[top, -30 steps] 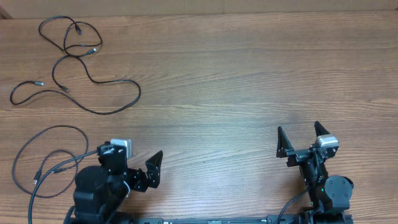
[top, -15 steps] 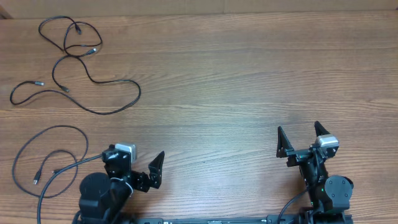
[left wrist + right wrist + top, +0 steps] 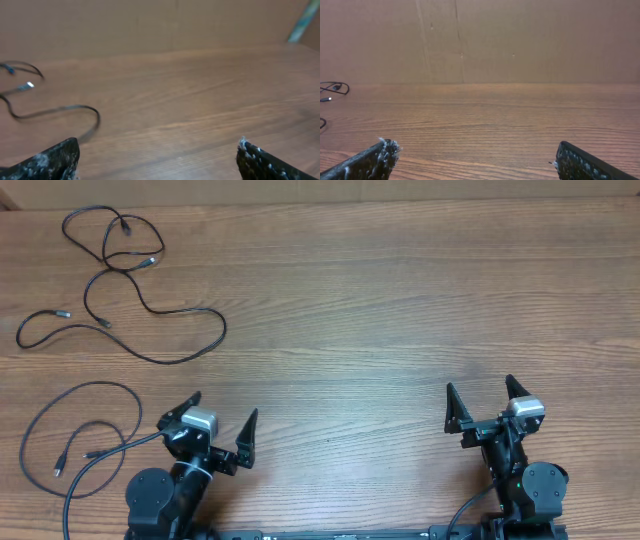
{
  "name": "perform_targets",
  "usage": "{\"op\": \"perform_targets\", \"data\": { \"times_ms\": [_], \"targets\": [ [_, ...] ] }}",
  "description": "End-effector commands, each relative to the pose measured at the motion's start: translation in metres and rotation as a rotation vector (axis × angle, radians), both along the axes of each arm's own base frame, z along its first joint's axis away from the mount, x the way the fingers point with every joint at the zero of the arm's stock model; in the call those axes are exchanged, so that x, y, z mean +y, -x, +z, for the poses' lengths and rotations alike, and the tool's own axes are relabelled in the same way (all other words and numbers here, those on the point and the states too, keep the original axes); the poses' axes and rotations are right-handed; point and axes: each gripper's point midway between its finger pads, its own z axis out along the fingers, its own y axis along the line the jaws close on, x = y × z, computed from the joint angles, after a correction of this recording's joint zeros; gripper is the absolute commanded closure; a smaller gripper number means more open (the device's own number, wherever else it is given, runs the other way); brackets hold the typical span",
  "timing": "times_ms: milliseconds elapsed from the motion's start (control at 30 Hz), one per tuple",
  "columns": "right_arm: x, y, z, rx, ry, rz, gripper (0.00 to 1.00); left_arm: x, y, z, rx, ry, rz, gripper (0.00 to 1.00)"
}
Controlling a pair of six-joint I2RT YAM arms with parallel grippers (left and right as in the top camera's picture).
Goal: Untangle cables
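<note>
Here's the wooden counter (image 3: pixel 380 300) from overhead, and the cables (image 3: pixel 120 290) are way out in the far-left corner. The thin black cords lie flat in loose, wandering loops, with small silver plug ends showing here and there. The loops cross one another at the far end of the sprawl, and one long curve swings out toward the right.

Nothing is touching them. The left fingers (image 3: pixel 246 442) sit at the near edge, spread wide apart, holding nothing, well short of the cords. The left wrist camera sees both tips (image 3: pixel 52 159) low in the frame, with a curl of cable (image 3: pixel 60 109) lying ahead and to the left, somewhat blurred.

Over on the near right, the right fingers (image 3: pixel 454 412) are also splayed open and empty, well apart from the cords. From that wrist, the tips (image 3: pixel 585 164) frame bare wood, with a sliver of cable (image 3: pixel 332 90) at the far-left edge below a cardboard wall (image 3: pixel 495 40).

Thicker black wires (image 3: pixel 60 430) loop on the counter beside the left arm, near left.
</note>
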Motion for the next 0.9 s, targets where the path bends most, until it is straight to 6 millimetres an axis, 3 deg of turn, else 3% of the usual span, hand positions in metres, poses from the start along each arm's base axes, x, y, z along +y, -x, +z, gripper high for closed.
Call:
{"op": "perform_targets", "data": {
  "times_ms": [0, 133, 533, 700, 867],
  "targets": [
    [-0.003, 0.0, -0.001, -0.008, 0.007, -0.014, 0.0, 0.009, -0.004, -0.006, -0.028, -0.064, 0.026, 0.0],
    [-0.003, 0.0, -0.001, -0.008, 0.007, -0.014, 0.0, 0.017, -0.008, -0.012, -0.027, -0.07, 0.065, 0.0],
    [-0.003, 0.0, -0.001, -0.008, 0.007, -0.014, 0.0, 0.016, -0.018, -0.033, -0.105, -0.076, 0.057, 0.0],
    [-0.003, 0.0, -0.001, -0.008, 0.007, -0.014, 0.0, 0.018, -0.024, -0.024, -0.199, -0.076, 0.073, 0.01],
    [-0.003, 0.0, -0.001, -0.008, 0.007, -0.014, 0.0, 0.048, -0.028, -0.027, -0.158, 0.025, 0.262, 0.0]
  ]
}}
